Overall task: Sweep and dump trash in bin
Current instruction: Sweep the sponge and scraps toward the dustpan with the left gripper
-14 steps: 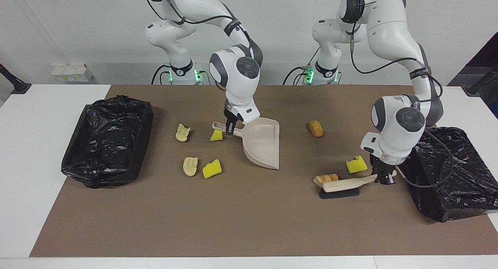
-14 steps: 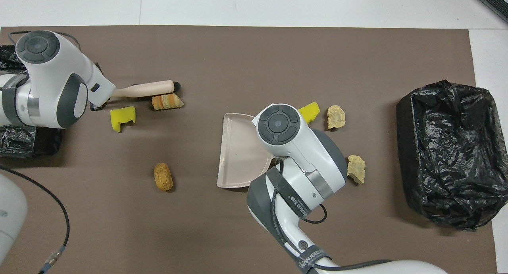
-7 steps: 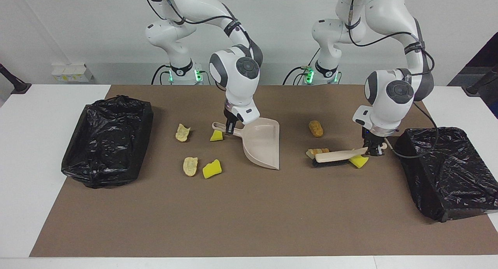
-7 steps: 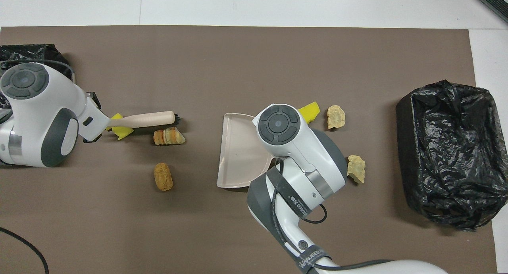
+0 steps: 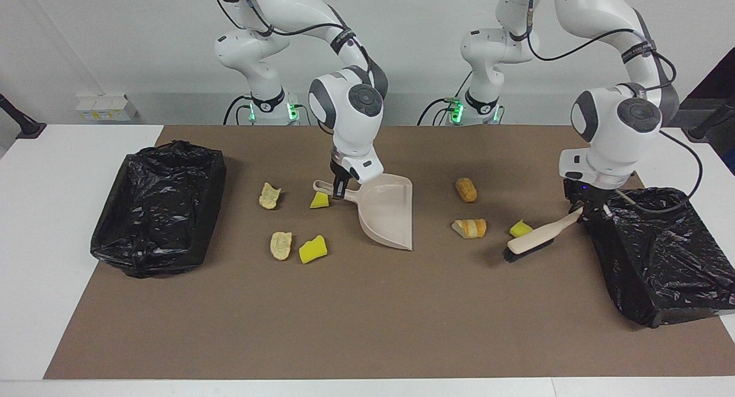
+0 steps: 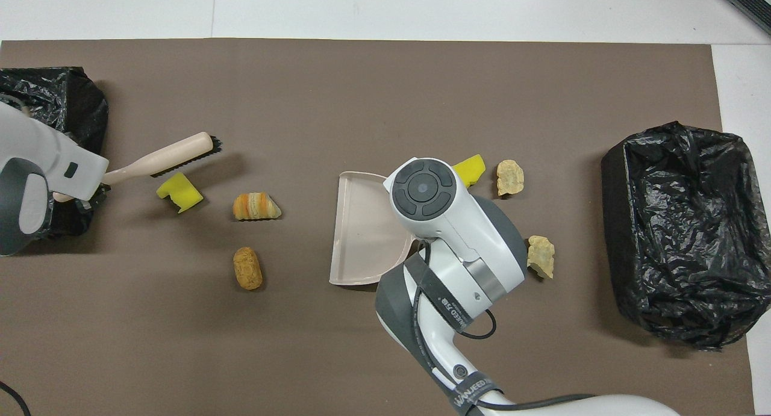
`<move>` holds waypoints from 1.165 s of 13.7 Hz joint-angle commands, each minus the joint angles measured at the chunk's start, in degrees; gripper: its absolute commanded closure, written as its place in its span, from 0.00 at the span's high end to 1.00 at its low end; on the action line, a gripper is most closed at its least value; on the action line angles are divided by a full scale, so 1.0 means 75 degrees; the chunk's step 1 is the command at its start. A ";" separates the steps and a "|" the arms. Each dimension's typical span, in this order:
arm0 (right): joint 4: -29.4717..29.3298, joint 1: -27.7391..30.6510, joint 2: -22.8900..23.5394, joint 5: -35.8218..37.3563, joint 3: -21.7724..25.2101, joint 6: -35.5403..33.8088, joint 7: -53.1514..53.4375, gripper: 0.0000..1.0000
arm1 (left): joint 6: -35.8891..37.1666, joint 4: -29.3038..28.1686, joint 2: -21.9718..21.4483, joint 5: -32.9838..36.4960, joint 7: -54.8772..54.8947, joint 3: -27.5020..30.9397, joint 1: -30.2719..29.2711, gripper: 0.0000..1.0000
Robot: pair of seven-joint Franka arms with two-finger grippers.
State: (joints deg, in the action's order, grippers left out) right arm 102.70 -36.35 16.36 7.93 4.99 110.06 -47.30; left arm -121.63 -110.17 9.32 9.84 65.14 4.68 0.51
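Note:
My left gripper (image 5: 581, 211) is shut on the handle of the beige brush (image 5: 531, 241), by the rim of the bin (image 5: 660, 253) at the left arm's end. The brush (image 6: 162, 157) tilts, bristle end low. A yellow sponge (image 5: 521, 228) lies just nearer to the robots than the bristles. A striped bread piece (image 5: 469, 227) and a brown roll (image 5: 466, 189) lie beside it. My right gripper (image 5: 340, 188) is shut on the handle of the beige dustpan (image 5: 387, 210), which rests on the mat. Two yellow sponges (image 5: 319, 200) (image 5: 313, 249) and two tan scraps (image 5: 269, 195) (image 5: 281, 245) lie by that handle.
A second black-lined bin (image 5: 158, 207) stands at the right arm's end of the table. The brown mat (image 5: 367, 316) covers most of the white table. In the overhead view my right arm (image 6: 458, 235) hides the dustpan's handle and one sponge.
My left gripper swept the brush toward the robots, pushing the yellow sponge and striped bread piece along, then drew the brush back toward its bin and tilted it. The right arm stayed still.

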 commanded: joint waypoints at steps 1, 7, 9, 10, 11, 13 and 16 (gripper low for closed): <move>0.0345 0.0077 -0.0177 0.0138 -0.0044 0.0430 0.0037 0.00 | -0.0178 -0.0239 -0.0082 0.0130 -0.0912 -0.0061 -0.0524 0.00; 0.0568 0.0113 -0.0224 0.0138 -0.0044 0.0735 0.0025 0.00 | -0.0107 -0.2510 -0.1487 0.0446 -0.4320 -0.0084 -0.0361 0.00; 0.0568 0.0113 -0.0224 0.0138 -0.0044 0.0736 0.0025 0.00 | 0.0417 -0.2747 -0.1699 0.0446 -0.5318 -0.0120 0.0199 0.00; 0.0568 0.0124 -0.0224 0.0126 -0.0044 0.0736 0.0025 0.00 | 0.0711 -0.2736 -0.1746 0.0446 -0.5624 -0.0143 0.0469 0.00; 0.0568 0.0124 -0.0224 0.0138 -0.0044 0.0736 0.0025 0.00 | 0.0922 -0.2748 -0.1781 0.0446 -0.5824 -0.0143 0.0785 0.00; 0.0568 0.0124 -0.0224 0.0126 -0.0044 0.0736 0.0025 0.00 | 0.1438 -0.2748 -0.1863 0.0434 -0.6689 -0.0178 0.1324 0.00; 0.0568 0.0113 -0.0224 0.0126 -0.0044 0.0724 0.0025 0.00 | 0.1686 -0.2795 -0.1969 0.0224 -0.7616 -0.0190 0.2145 0.00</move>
State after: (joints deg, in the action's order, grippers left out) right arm 104.95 -36.04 16.23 7.95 5.06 113.82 -47.32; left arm -110.05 -129.27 -3.73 11.85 12.19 2.60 13.09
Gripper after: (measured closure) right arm 0.674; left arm 0.740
